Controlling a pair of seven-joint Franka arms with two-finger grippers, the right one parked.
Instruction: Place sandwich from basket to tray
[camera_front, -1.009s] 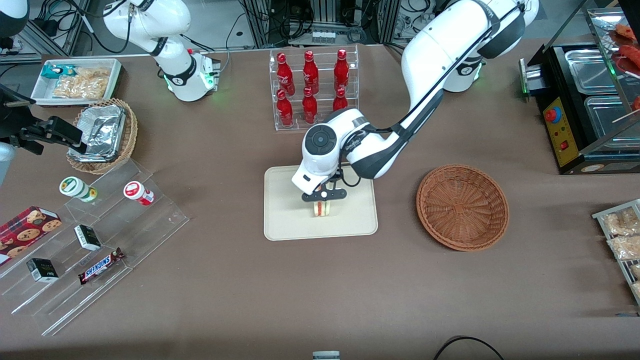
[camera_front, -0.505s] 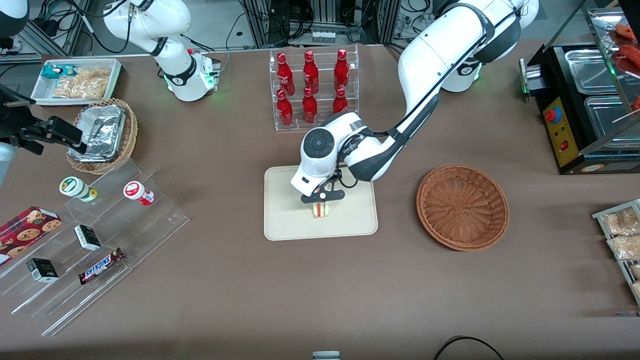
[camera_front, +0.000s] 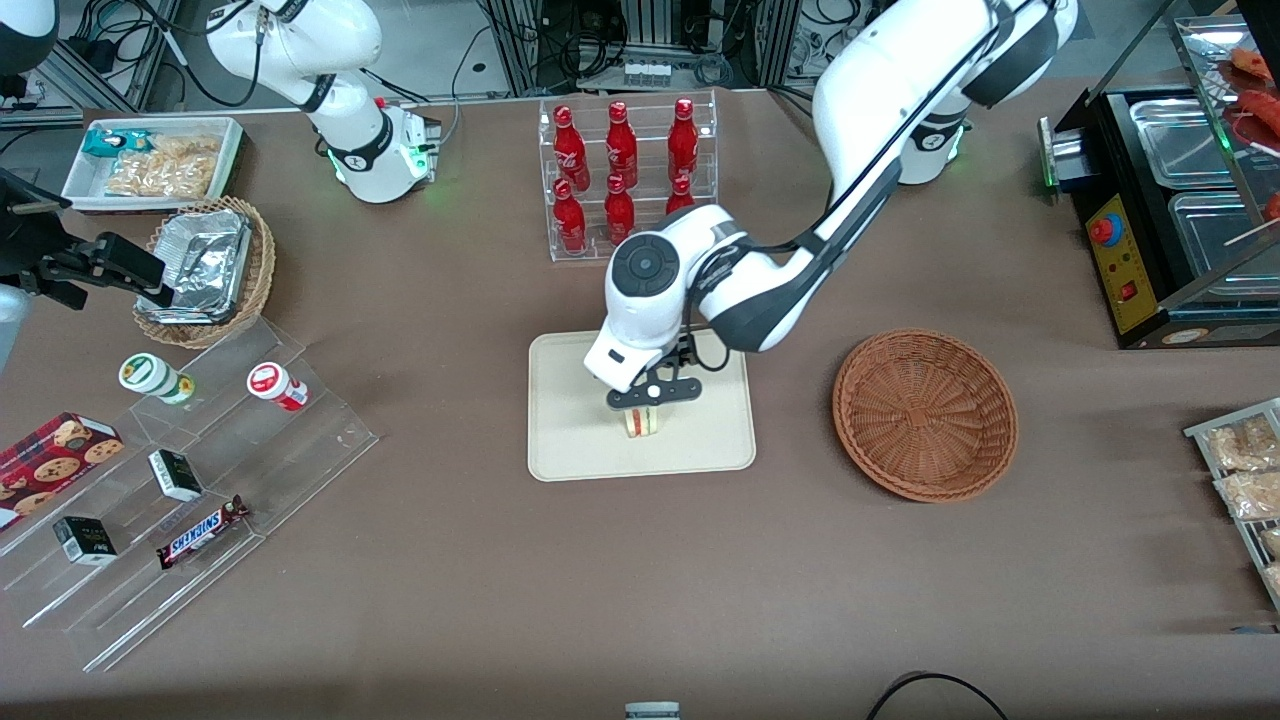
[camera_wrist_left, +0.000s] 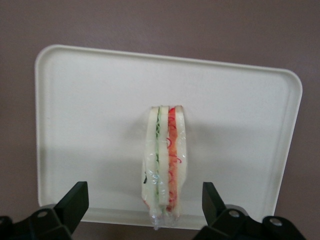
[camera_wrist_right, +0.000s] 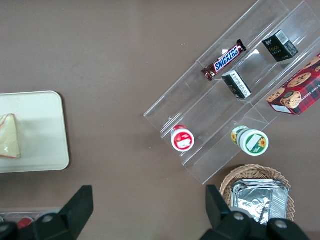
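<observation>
Hovering above sandwich (camera_wrist_left: 165, 165) on tray (camera_front: 570, 440), end effector (camera_front: 650, 398) fingers spread apart; bottle rack (camera_front: 625, 180) nearby, basket (camera_front: 925, 415) apart.

The sandwich (camera_wrist_left: 164, 167) stood on edge on the tray (camera_wrist_left: 90, 115), filling stripes showing, and the pincer (camera_wrist_left: 145, 202) sat spread wide, fingers (camera_wrist_left: 75, 200) clear of it.

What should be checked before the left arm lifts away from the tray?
1. Sandwich on the tray, inside its rim: ok.
2. Pincer open, fingers apart from the sandwich: ok.
3. Sandwich standing on its edge without leaning: ok, though it may tip.
4. Basket holds no sandwich: ok.
5. Path straight up above the pincer: cannot tell.
</observation>
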